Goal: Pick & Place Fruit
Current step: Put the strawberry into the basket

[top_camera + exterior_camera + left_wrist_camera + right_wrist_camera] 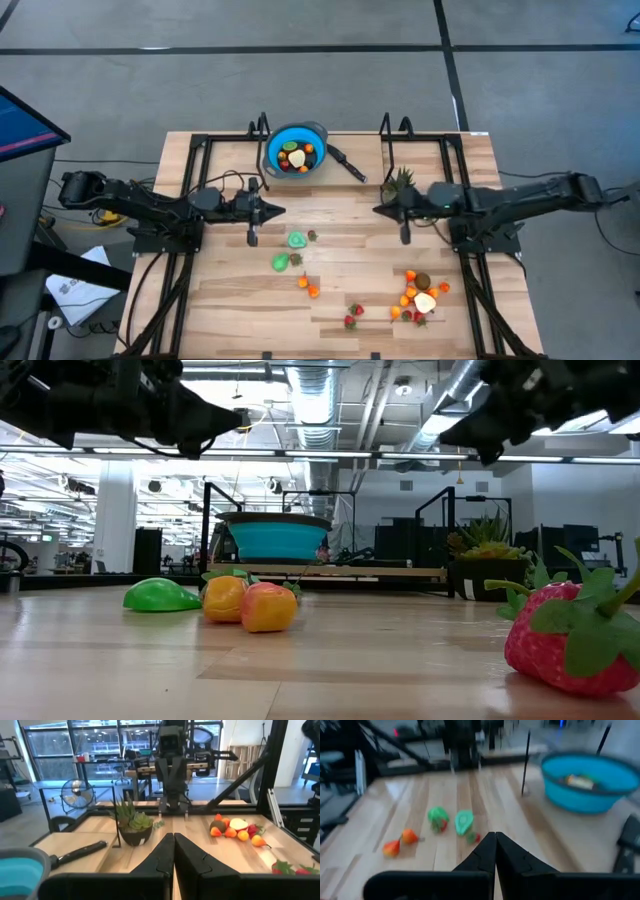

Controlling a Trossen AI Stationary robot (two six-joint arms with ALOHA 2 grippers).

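While both arms hover above mid-table, the left gripper and right gripper are pinched closed, empty; toy fruit lies scattered nearer the front, and the green pear seemingly points its stem rightward

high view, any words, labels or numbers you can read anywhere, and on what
None can be read.
Paper sheet on the floor left of the table: dark print, too small to read.
Bowl, fruit, both arms: no lettering visible.
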